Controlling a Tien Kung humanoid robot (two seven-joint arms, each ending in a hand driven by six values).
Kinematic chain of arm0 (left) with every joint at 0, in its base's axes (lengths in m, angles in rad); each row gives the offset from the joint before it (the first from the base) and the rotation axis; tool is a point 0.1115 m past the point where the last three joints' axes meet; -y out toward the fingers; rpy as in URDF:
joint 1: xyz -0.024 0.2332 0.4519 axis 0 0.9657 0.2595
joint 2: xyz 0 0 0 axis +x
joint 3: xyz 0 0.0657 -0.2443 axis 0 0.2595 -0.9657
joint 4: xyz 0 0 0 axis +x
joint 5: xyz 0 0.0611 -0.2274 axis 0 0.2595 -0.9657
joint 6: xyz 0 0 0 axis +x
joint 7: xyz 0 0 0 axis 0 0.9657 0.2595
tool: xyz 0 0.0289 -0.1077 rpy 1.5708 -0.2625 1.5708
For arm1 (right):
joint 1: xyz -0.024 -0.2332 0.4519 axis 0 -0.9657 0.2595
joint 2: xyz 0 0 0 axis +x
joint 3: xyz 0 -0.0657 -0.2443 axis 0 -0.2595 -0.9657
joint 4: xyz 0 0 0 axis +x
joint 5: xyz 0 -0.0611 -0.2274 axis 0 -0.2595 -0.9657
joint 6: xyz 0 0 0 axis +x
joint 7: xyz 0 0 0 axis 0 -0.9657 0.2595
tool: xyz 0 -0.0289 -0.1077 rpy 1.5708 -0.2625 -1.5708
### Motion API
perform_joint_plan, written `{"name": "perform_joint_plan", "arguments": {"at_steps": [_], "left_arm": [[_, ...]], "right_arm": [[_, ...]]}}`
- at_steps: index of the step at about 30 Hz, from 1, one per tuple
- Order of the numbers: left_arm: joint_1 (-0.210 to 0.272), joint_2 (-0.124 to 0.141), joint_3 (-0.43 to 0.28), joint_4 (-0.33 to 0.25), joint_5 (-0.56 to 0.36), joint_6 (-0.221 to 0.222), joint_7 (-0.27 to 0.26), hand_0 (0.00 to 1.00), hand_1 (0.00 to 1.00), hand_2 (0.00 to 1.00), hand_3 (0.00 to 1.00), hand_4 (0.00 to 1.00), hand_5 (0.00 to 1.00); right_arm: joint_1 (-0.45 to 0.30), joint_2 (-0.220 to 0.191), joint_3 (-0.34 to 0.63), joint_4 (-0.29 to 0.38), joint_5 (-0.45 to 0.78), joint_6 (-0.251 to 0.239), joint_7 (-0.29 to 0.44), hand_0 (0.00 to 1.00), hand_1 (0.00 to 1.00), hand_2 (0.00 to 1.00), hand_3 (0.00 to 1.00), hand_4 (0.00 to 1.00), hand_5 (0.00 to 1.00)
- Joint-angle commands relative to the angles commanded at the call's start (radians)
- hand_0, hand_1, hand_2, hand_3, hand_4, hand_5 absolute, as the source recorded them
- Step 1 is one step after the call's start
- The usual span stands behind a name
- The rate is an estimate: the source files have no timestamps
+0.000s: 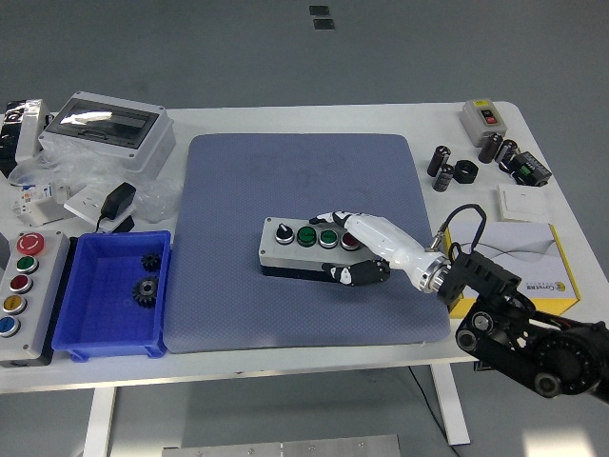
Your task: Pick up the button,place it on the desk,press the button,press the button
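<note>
— Where's the button box [303, 249]?

— Near the middle of the blue-grey mat [304, 181], lying flat, with a black selector knob, two green buttons and a red one along its top.

— And the hand?

— The right hand [366, 246] is clamped on the box's right end: white fingers [333, 218] curl over the far edge by the red button, the dark thumb [352, 274] presses the near side. The left arm isn't visible.

— What about containers?

— A blue bin [68, 305] sits just beside the mat's left edge, holding two dark gears [147, 276]. Left of it stands a grey control station [27, 286] with red, green, yellow and blue buttons. Behind that, a grey enclosure [109, 129] with a clear lid; I can't tell its contents.

— The right side?

— A yellow-and-white carton [533, 255] near the arm, black cylinders [445, 169] and a small grey switch box [483, 116] toward the far corner.
</note>
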Motion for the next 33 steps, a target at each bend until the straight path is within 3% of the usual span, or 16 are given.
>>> {"name": "perform_joint_plan", "arguments": {"at_steps": [11,25,29,33], "left_arm": [[-0.001,-0.001,0.004,0.0,-0.003,-0.002,0.001,0.612,0.455,0.508,0.604,0.618,0.218],[0.001,-0.002,0.011,0.0,-0.014,-0.004,0.001,0.612,0.453,0.504,0.597,0.602,0.212],[0.0,-0.002,0.012,0.0,-0.017,-0.004,0.0,0.612,0.453,0.504,0.597,0.602,0.212],[0.006,-0.002,0.007,0.0,-0.018,-0.003,0.003,0.612,0.452,0.503,0.595,0.595,0.207]], "right_arm": [[0.011,-0.005,0.004,-0.004,0.014,0.027,0.015,0.908,0.885,0.889,0.915,0.628,0.002],[0.022,-0.043,0.004,0.012,-0.004,0.03,0.019,0.953,0.915,0.936,0.966,0.66,0.002],[-0.006,-0.083,0.06,0.075,0.05,0.047,0.02,0.953,0.915,0.936,0.966,0.66,0.002],[-0.05,-0.162,0.151,0.184,0.134,0.066,-0.045,0.965,0.923,0.942,0.982,0.674,0.002]]}}
